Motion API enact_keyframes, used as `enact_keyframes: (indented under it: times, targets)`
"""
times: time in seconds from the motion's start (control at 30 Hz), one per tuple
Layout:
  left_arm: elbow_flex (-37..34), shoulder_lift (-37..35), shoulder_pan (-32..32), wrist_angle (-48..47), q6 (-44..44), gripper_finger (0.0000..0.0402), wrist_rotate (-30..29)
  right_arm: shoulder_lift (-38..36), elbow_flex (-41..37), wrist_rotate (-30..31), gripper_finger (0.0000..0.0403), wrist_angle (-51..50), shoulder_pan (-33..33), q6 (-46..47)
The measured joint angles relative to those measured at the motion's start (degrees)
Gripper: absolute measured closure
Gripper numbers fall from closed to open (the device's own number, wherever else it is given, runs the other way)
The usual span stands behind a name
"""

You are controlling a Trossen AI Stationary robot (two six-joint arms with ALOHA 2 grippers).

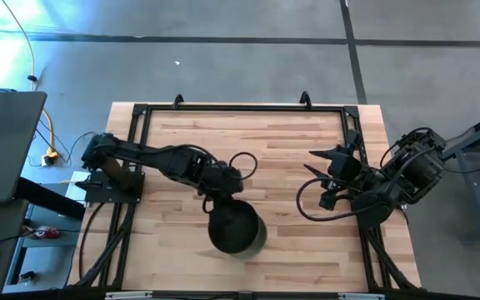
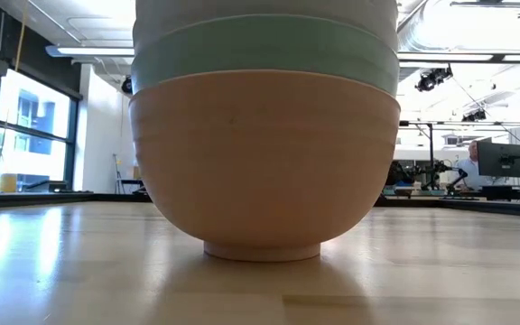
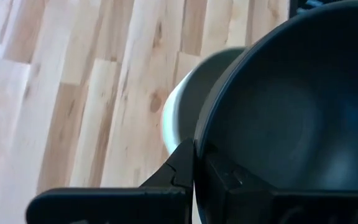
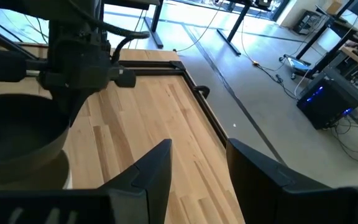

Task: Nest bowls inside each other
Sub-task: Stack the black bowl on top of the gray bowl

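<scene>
Black bowl (image 1: 233,227) sits lower centre of frame, its rim clenched by left gripper (image 3: 194,163), held off-centre above the stack w/ mint green bowl (image 2: 264,50) and peach-orange bowl (image 2: 264,162). Right gripper (image 1: 322,175) waits centre-right, jaws released.

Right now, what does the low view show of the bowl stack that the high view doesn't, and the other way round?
Only the low view shows the stack's side: the peach-orange bowl at the bottom on the table, the mint green bowl nested in it. Only the high view shows the black bowl held off-centre above the stack, the left gripper at its rim, and the right gripper off to the side, open. Both show the one stack.
</scene>
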Motion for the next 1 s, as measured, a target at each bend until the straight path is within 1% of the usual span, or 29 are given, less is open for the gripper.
enact_keyframes:
  times: [0.13,0.2,0.27,0.37,0.73,1.0]
  targets:
    - [0.01,1.40,0.26,0.05,-0.38,0.0401,1.26,0.00,0.00,0.00,0.0256,0.00,0.00,-0.26]
    - [0.14,2.21,0.24,1.91,-0.41,0.0401,2.21,0.01,0.00,-0.02,0.0256,0.01,0.00,-0.26]
    - [0.01,2.68,0.24,1.20,-0.38,0.0401,2.68,0.02,0.00,-0.01,0.0256,0.00,0.00,-0.26]
    - [0.14,3.50,0.24,3.13,-0.40,0.0401,3.28,0.02,0.00,-0.02,0.0256,0.00,0.00,-0.23]
    - [0.07,6.47,0.43,4.25,-0.03,0.0401,3.85,0.02,0.00,-0.02,0.0256,0.01,0.00,0.39]
    - [0.07,6.84,1.78,4.43,-0.08,0.0401,3.75,0.02,0.00,-0.02,0.0256,0.00,0.00,0.40]
